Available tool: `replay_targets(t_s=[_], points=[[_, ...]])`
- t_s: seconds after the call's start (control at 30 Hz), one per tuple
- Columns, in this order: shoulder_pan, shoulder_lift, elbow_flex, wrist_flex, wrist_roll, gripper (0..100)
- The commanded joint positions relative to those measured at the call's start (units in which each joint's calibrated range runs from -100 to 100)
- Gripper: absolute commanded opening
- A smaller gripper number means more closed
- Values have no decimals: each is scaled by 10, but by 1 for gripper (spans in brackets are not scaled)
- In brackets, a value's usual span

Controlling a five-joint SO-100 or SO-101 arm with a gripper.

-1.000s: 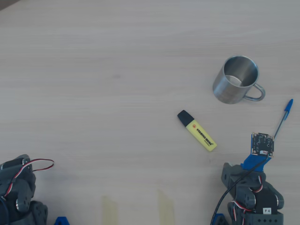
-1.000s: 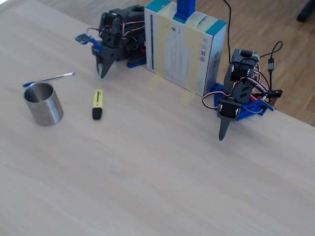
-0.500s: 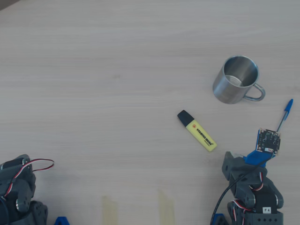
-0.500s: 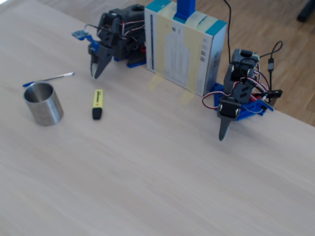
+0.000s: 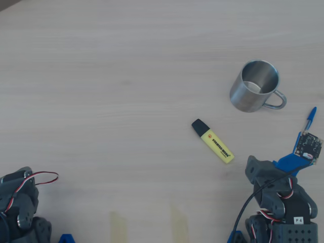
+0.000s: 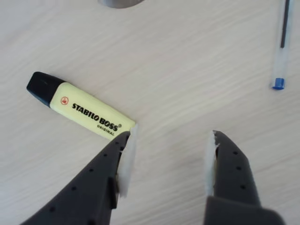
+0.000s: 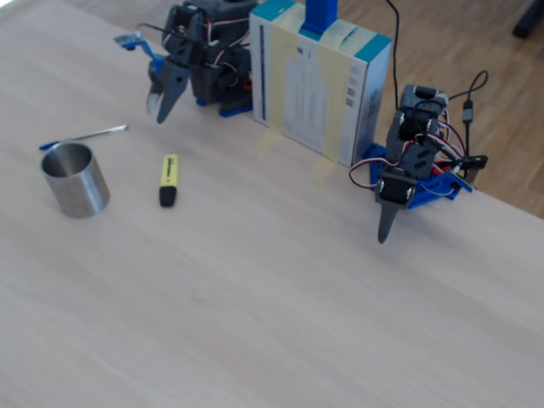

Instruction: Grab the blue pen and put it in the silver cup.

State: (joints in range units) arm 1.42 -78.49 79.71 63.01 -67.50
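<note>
Blue-capped ballpoint pen with a thin clear barrel lies flat at the right edge in the overhead view, just beside the shiny steel mug; it looks light, stiff and apt to roll, best pinched mid-barrel. Dark two-finger gripper hangs partly open and empty near the yellow highlighter. Pale wood-grain tabletop is smooth, with ample room.

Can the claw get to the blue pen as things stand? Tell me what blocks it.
Probably yes. The claw is open above bare table, and the blue pen lies flat, clear of the highlighter and cup.
</note>
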Motion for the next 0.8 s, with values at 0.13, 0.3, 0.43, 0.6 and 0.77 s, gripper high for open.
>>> replay_targets(t_s=[0.13,0.3,0.43,0.6,0.77], points=[[23,107,-109,2,-13,24],[45,156,-147,-6,-12,24],[65,192,-179,-7,-11,24],[80,231,-223,-7,-11,23],[110,268,-261,-7,-11,23]])
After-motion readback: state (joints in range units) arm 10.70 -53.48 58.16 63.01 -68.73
